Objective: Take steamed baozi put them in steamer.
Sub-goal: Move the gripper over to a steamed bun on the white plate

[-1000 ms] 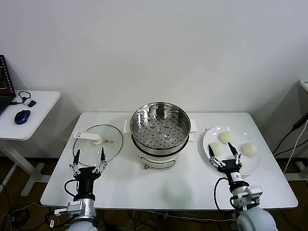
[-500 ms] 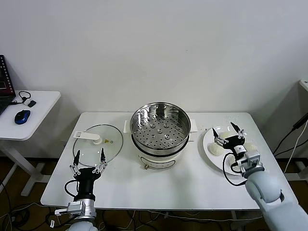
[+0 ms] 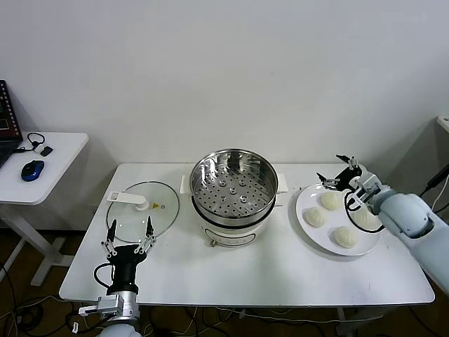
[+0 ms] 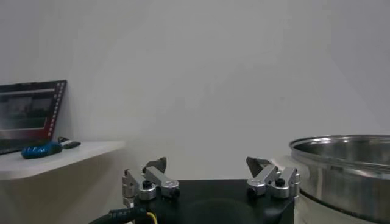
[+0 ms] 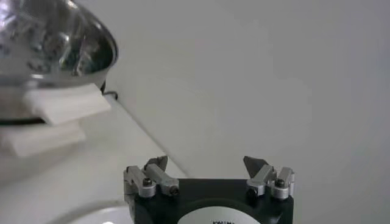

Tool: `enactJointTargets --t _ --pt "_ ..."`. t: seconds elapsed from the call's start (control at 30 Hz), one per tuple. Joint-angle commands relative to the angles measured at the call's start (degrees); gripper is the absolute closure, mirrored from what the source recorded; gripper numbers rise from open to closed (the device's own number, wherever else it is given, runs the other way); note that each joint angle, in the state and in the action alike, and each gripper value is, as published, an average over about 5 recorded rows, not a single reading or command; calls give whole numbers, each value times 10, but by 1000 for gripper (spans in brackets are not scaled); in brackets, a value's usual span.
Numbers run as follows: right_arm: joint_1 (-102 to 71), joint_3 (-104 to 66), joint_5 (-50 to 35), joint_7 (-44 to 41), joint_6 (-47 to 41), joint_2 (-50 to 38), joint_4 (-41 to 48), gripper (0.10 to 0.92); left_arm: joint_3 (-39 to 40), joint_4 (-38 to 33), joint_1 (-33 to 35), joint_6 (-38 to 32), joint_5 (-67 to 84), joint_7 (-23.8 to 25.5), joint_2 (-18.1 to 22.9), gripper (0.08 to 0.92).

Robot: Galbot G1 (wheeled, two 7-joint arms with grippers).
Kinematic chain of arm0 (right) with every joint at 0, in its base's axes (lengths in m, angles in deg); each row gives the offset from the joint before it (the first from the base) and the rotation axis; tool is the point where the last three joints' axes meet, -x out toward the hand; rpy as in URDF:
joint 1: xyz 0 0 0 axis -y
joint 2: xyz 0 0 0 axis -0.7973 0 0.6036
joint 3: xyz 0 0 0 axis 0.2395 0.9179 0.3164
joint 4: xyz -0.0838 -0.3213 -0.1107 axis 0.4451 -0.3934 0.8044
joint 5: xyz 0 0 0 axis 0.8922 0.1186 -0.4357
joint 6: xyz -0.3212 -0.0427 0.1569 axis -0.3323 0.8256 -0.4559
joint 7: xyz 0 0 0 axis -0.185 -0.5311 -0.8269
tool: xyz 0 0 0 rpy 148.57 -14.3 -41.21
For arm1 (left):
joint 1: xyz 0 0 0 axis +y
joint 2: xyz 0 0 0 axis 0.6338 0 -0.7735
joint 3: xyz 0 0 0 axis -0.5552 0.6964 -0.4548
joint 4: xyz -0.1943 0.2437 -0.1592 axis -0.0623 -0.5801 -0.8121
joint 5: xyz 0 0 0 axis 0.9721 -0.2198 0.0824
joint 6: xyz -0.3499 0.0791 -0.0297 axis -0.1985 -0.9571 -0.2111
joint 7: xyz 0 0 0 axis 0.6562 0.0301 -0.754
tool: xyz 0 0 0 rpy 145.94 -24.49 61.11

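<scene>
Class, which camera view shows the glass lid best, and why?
The head view: the whole glass lid lies flat on the table, left of the steamer. Neither wrist view shows the lid at all.

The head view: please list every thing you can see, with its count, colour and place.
Baozi: four, cream-white, on the plate.
Plate: one, white, table's right part.
Steamer: one, shiny steel on a white base, table's middle; tray holds nothing.
Lid: one, clear glass with white handle, flat on the table left of the steamer.
Table: one, white, centre.
Side desk: one, white, far left.
Mouse: one, blue, on the side desk.
Left gripper: open, at the table's near left edge, by the lid.
Right gripper: open, above the plate's far edge.
</scene>
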Motion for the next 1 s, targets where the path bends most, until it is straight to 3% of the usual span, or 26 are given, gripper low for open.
enactJointTargets --t 0.03,0.3,0.67,1.0 --pt "296 324 -5 -171 3 -78 75 203 5 -2 2 -3 2 3 -9 177" --pt "414 489 22 -285 51 -42 144 203 6 -2 9 -10 11 1 -14 177" --pt "497 599 52 -374 144 60 272 203 6 -4 20 -23 22 -2 -17 177" --pt "506 632 86 -447 252 197 467 203 2 -8 33 -31 27 -5 -17 177"
